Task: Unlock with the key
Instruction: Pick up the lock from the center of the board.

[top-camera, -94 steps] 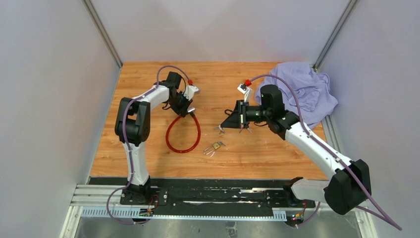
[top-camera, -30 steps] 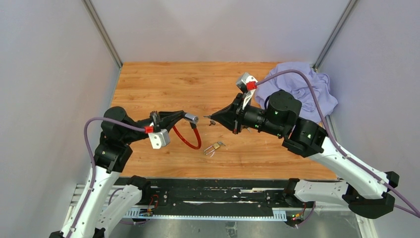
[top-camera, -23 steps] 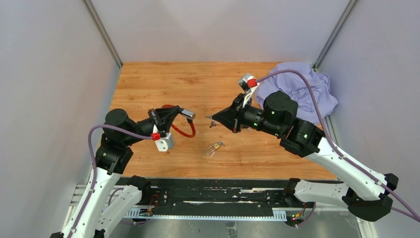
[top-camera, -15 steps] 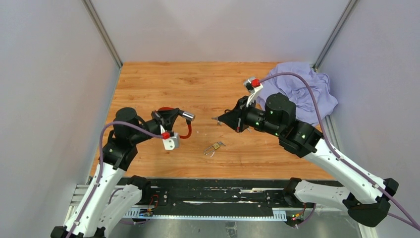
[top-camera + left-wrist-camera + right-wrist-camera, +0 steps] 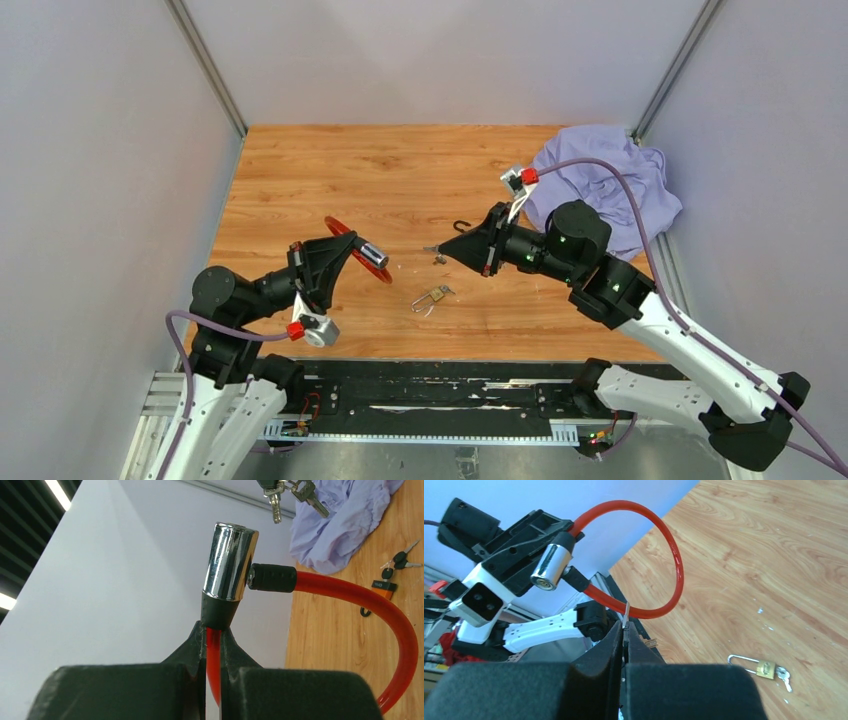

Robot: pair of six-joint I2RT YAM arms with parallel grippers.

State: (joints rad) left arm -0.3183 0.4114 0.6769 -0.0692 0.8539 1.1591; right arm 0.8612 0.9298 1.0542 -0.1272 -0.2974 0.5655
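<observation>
Left hand (image 5: 340,255) pinching red cable lock (image 5: 373,255), right hand (image 5: 446,250) pinching key (image 5: 625,615), open gap between.

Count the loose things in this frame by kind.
Locks: 2 (red cable lock with chrome cylinder, brass padlock)
Key sets: 3 (silver bunch in right gripper, orange-tagged black-headed set, small keys by padlock)
Lilac cloth: 1
Total: 6

Bottom centre: right fingers (image 5: 596,677) pressed together on a thin metal key (image 5: 625,616) that pokes upward. The red cable lock (image 5: 677,575) loops across upper centre. Its chrome cylinder (image 5: 550,568) sits upper left, end facing the camera, with the left fingers (image 5: 540,528) clamped on the cable behind it. A brass padlock (image 5: 766,668) lies on the wooden desk (image 5: 774,555), lower right, shackle pointing left.
</observation>
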